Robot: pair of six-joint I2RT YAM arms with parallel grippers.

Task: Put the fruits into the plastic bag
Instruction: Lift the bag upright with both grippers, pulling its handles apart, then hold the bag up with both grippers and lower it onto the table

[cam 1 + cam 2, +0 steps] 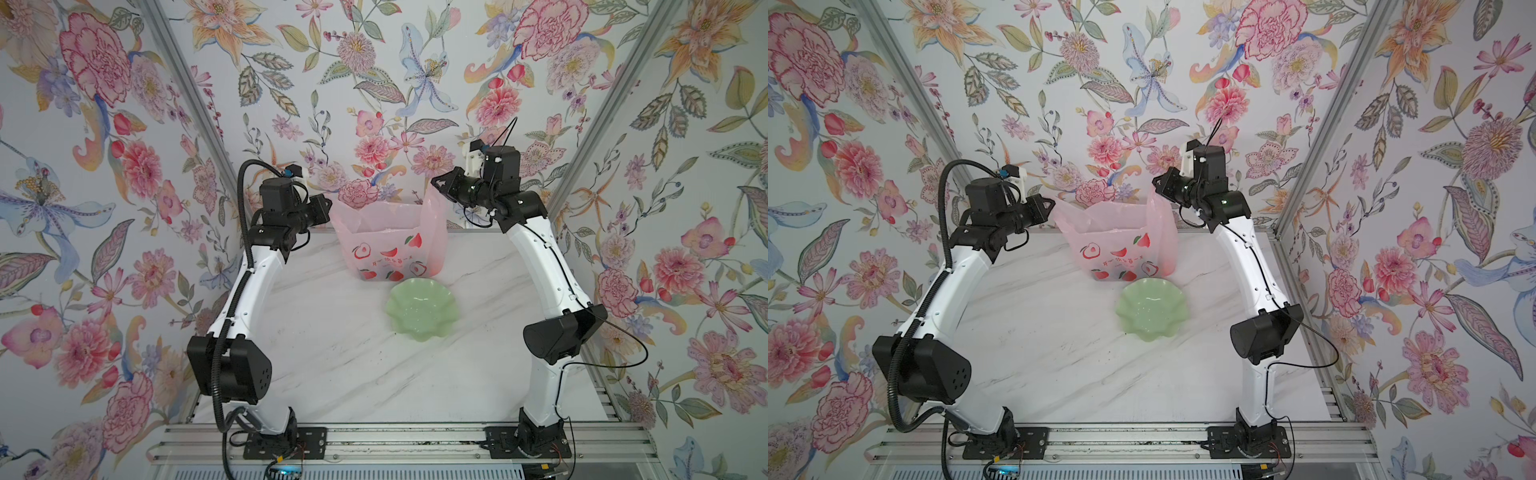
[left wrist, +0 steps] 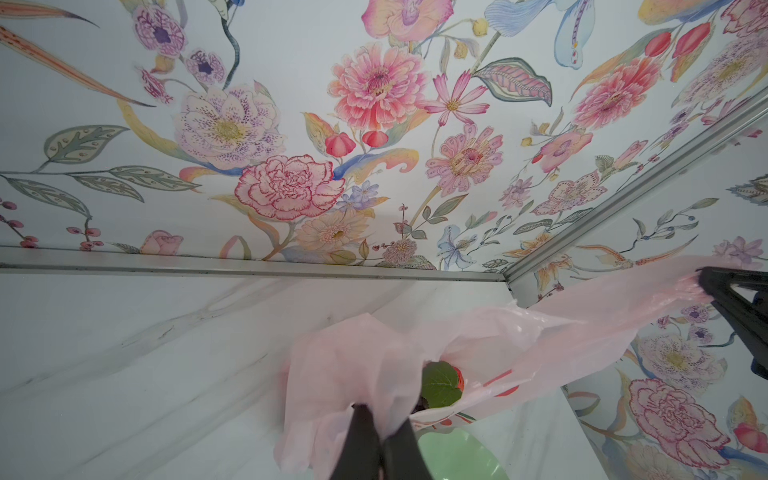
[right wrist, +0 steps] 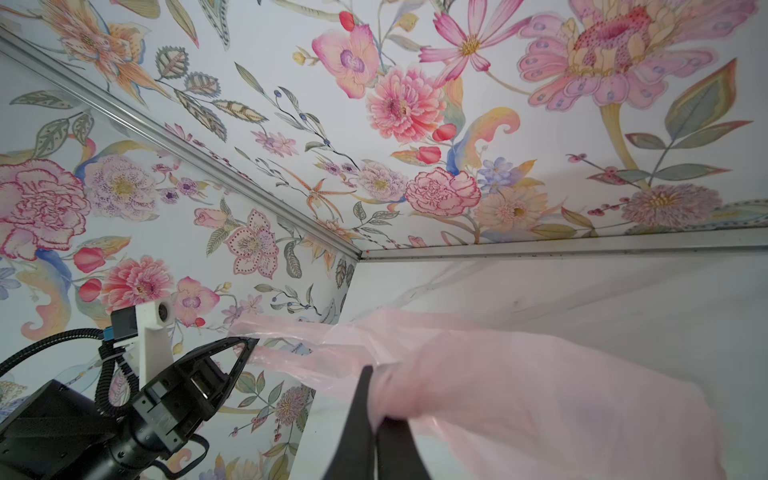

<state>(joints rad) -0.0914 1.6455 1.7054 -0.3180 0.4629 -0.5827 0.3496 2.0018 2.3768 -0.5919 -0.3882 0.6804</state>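
The pale pink plastic bag (image 1: 386,245) (image 1: 1121,241) stands upright at the back of the marble table, its mouth spread wide. My left gripper (image 1: 330,205) (image 2: 382,413) is shut on the bag's left handle. My right gripper (image 1: 434,181) (image 3: 379,395) is shut on the right handle, held slightly higher. Through the mouth, the left wrist view shows the fruits (image 2: 440,384) inside the bag: a green leaf with a bit of red and something dark beneath it. In both top views the bag's wall hides them.
A pale green scalloped dish (image 1: 422,309) (image 1: 1152,307) lies just in front of the bag with nothing in it. Flowered walls close in the back and both sides. An aluminium rail (image 1: 374,440) with both arm bases runs along the table's near edge.
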